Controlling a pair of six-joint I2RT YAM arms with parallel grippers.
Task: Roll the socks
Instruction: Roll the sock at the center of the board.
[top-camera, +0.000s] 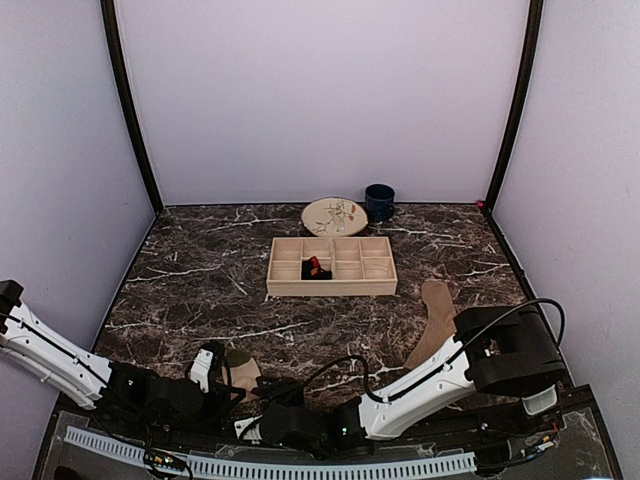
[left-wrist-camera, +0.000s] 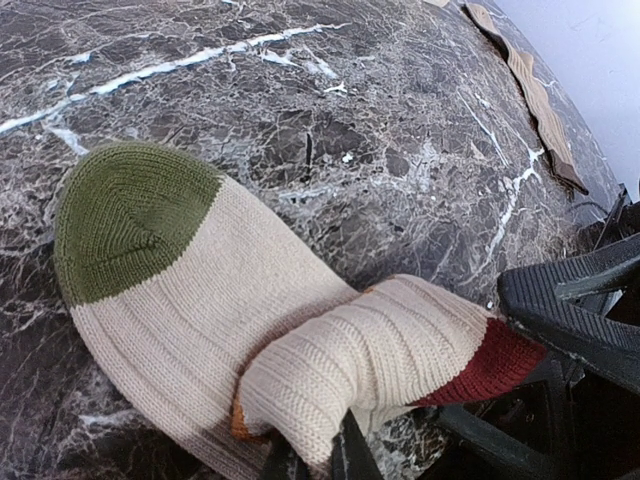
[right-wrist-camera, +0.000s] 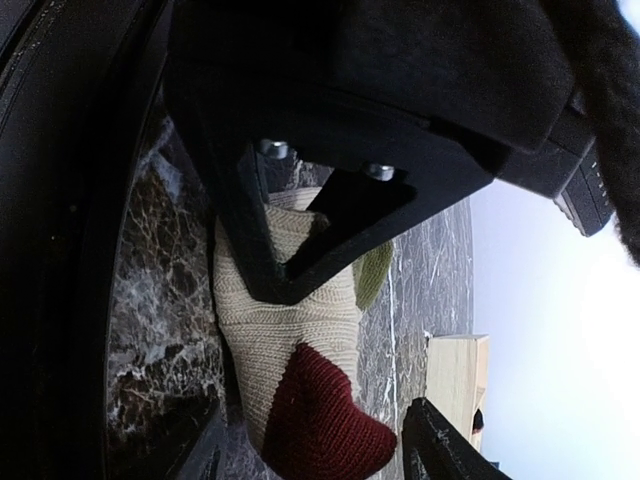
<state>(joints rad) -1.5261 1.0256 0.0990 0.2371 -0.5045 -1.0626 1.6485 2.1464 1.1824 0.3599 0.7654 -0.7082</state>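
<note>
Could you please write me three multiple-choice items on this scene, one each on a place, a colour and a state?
1. Where is the black sock?
A. in the tray
B. on the floor
C. draped over an arm

2. What colour is the cream sock's toe?
A. blue
B. green
C. black

3. How is the left gripper?
A. wide open
B. shut on the cream sock
C. shut on nothing

Answers:
1 A: the top view shows it in one compartment of the tray.
2 B: the left wrist view shows the toe green.
3 B: its fingers pinch the sock's folded part.
</note>
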